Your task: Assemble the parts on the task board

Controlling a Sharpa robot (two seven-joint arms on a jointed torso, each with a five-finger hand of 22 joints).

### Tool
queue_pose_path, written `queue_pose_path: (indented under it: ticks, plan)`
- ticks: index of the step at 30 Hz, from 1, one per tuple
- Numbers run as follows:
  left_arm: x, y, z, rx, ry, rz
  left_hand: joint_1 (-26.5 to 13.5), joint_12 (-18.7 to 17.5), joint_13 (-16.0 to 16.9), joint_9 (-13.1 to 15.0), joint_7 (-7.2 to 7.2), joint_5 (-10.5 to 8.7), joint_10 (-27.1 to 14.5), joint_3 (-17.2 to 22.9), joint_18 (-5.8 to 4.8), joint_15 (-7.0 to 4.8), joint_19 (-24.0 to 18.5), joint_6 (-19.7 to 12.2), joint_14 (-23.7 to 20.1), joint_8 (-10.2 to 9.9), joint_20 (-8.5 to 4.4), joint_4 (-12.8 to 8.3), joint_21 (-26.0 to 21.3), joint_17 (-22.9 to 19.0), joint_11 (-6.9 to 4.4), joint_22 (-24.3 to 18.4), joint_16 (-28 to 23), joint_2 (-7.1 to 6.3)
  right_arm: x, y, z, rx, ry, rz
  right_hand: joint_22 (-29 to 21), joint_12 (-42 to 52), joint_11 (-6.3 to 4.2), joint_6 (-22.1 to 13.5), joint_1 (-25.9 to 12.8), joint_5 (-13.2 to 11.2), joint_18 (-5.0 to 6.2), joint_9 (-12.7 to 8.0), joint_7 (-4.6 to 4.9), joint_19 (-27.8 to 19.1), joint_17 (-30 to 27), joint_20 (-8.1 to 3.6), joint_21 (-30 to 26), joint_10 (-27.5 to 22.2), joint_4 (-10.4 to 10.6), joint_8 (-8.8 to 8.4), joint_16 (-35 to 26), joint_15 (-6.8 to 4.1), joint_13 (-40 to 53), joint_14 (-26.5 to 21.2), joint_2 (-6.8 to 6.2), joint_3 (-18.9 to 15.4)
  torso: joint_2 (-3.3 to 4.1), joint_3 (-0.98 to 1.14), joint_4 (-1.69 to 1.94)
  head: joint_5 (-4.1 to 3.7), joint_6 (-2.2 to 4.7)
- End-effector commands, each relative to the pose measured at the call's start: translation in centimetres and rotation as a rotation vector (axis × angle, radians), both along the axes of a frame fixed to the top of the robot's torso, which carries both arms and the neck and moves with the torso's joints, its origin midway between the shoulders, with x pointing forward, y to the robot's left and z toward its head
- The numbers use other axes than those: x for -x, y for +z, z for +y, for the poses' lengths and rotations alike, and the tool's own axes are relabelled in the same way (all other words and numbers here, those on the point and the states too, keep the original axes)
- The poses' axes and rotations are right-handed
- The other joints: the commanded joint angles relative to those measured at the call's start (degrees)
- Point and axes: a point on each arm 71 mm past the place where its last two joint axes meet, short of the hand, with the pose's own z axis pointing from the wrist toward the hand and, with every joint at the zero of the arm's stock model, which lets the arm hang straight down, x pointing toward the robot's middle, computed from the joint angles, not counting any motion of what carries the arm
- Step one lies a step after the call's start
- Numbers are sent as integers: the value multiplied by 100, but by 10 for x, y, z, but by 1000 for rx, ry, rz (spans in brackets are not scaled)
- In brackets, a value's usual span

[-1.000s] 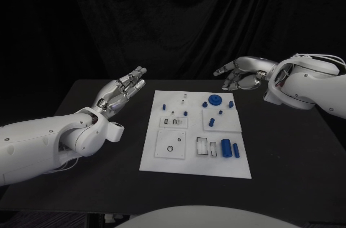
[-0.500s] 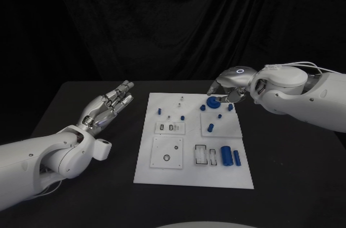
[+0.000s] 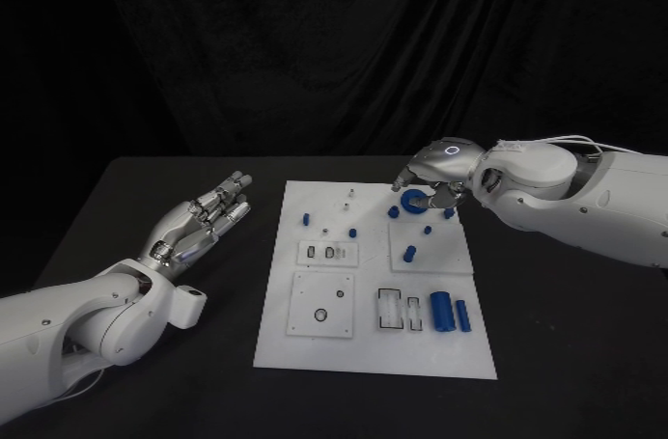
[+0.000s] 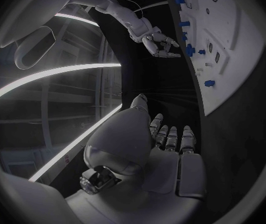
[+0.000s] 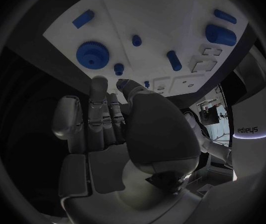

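The white task board (image 3: 374,338) lies mid-table with blue parts on it: a gear (image 3: 412,202) at its far right corner, small pegs (image 3: 353,233) around the middle and a thick cylinder (image 3: 440,309) near the right edge. My right hand (image 3: 429,182) hovers just over the gear with fingers pointing down and holds nothing. In the right wrist view the fingers (image 5: 98,109) reach toward the gear (image 5: 92,54) without touching it. My left hand (image 3: 204,221) hovers above the table, empty, fingers stretched out, left of the board.
The black table (image 3: 557,342) surrounds the board with free room on both sides. Clear rectangular slots (image 3: 399,306) sit beside the cylinder. In the left wrist view the right hand (image 4: 160,41) shows beyond the board (image 4: 235,59).
My right hand has come in from the right and lowered to the gear at the board's far corner. My left hand stays open above the table beside the board.
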Motion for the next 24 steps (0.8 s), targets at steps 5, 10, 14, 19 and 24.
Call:
queue_pose_path:
  ticks: [5,10,14,19,24]
  plan:
    - [4,12,0,63,-39,-153,63,-2,0,-2,-3,22,-17,2,38,55,-4,-18,-2,-13,38,2,-35,-9,26,-10,-21,-9,1,-2,0,-1,7,-32,65,5,20,-49,-34,-5,-107,-8,-33,68,37,-10,56,54,64,-18,80,11,6,29,-40,-10,68,2,29,-31,29]
    - [3,12,-1,63,-41,-152,66,-3,-1,-1,-2,22,-19,2,40,57,-4,-15,-2,-13,42,2,-35,-9,27,-10,-21,-9,1,-5,1,4,10,-22,112,17,23,-81,-44,-4,-116,-15,-61,88,29,-8,83,85,84,-23,95,15,12,12,-38,-16,92,-6,64,-67,40]
    - [3,12,0,62,-42,-151,66,-3,-1,-1,-2,22,-19,2,40,57,-4,-15,-2,-13,42,2,-35,-9,27,-10,-21,-9,1,-8,2,5,15,-15,164,39,25,-121,-39,-2,-125,-23,-77,109,61,-7,112,144,94,-26,141,18,22,9,-34,-13,105,-7,62,-73,41]
    - [2,11,-1,62,-44,-150,76,-2,0,-1,4,22,-17,3,47,66,-4,-15,-2,-14,57,0,-35,-9,33,-10,-21,-6,0,-14,2,13,12,1,219,60,24,-127,-33,-1,-134,-23,-79,132,106,-5,142,212,106,-16,199,20,31,16,-26,-4,116,-14,63,-66,30]
    - [1,11,-1,62,-45,-148,78,-2,0,-1,5,22,-15,4,49,68,-4,-21,-2,-16,60,-1,-35,-9,36,-10,-21,-5,-1,-20,2,17,7,11,222,62,30,-131,-31,0,-134,-24,-86,131,109,-5,142,223,108,-15,208,19,32,15,-21,1,124,-19,62,-65,20]
